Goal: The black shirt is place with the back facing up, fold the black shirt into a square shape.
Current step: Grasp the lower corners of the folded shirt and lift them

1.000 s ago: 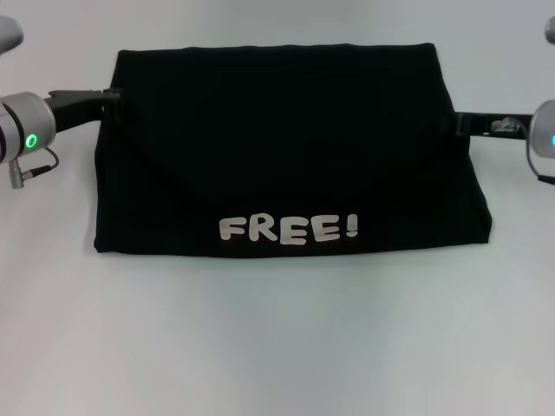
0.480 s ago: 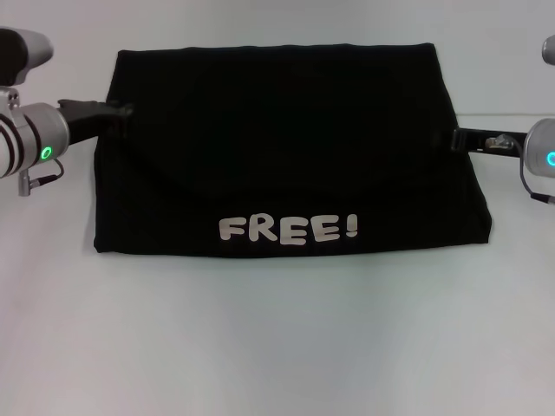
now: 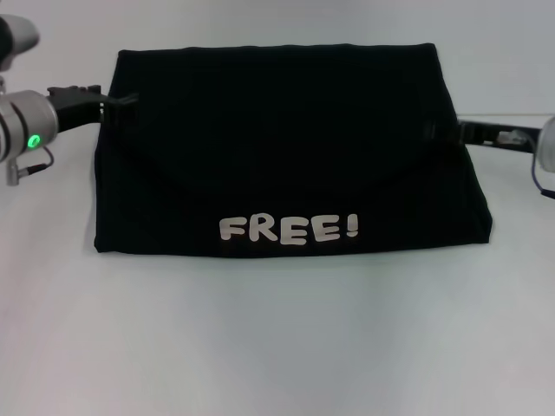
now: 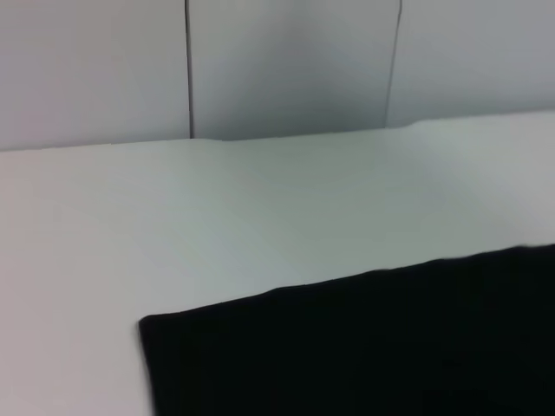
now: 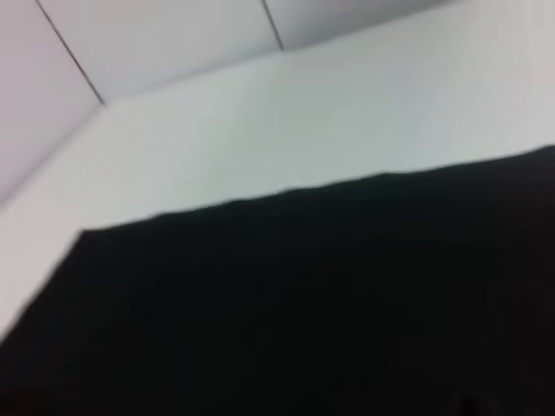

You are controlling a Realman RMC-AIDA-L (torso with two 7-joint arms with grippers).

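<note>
Since a moment ago, our left gripper [image 3: 121, 100] has slid a little up along the left edge of the black shirt [image 3: 286, 147], and our right gripper [image 3: 447, 132] has pushed in until its tip is past the right edge, over the shirt; the shirt itself has not moved. Starting close to us, the white surface [image 3: 277, 347] is bare in front. Then comes the near edge of the shirt, with white letters [image 3: 288, 229] that say FREE! along it. The shirt lies flat in the middle of the surface, already folded into a wide block, broader near us and narrower at the back. We think it is soft, light and floppy, so it will sag and bend wherever we lift it. It looks like it has a few layers, so we should take hold at the side edges and catch all the layers together, or the top one may slide off. Farther back, our two grippers sit at those side edges, the left one near the far left corner and the right one about halfway along the right side. The fingers are partly open and still opening, but we cannot tell if they hold any cloth, because they are dark against the dark shirt. The wrist views show only shirt, surface and the wall behind.
</note>
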